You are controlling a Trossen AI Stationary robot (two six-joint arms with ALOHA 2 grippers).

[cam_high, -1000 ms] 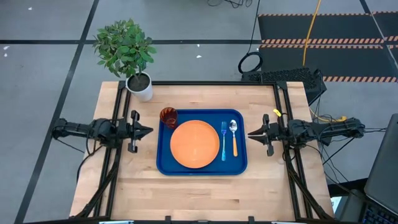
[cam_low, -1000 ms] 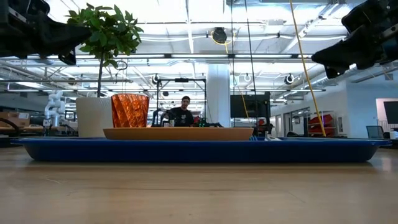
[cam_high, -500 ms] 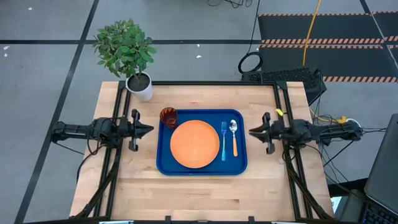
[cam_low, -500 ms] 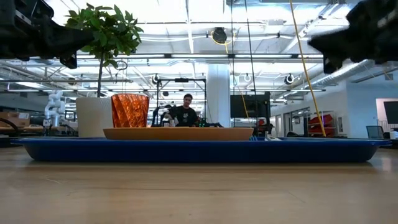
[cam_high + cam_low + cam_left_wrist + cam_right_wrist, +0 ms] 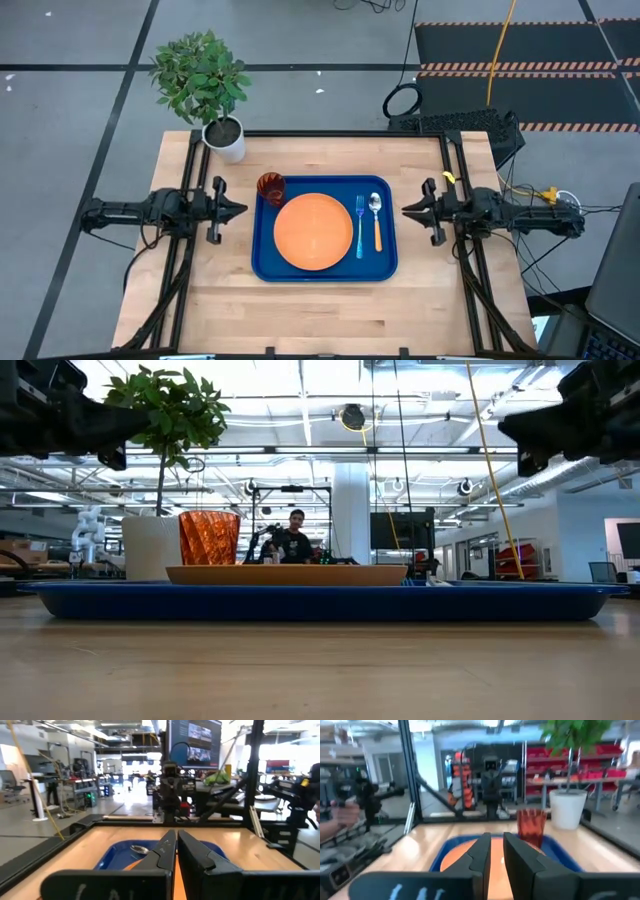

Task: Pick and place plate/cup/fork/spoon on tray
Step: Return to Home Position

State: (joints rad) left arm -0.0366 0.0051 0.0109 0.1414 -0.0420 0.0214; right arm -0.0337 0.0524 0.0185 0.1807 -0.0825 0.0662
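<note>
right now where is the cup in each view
High view: the cup stands in the tray's far left corner, beside the plate.
Low view: cup left of centre, behind the plate.
Left wrist view: not in it.
Right wrist view: cup right of centre.
Shared landmark: the white plant pot.

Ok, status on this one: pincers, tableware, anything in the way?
Left pincer and right pincer shut, empty, flanking the tray. Plate, cup, fork, spoon all on it. Nothing obstructing.
</note>
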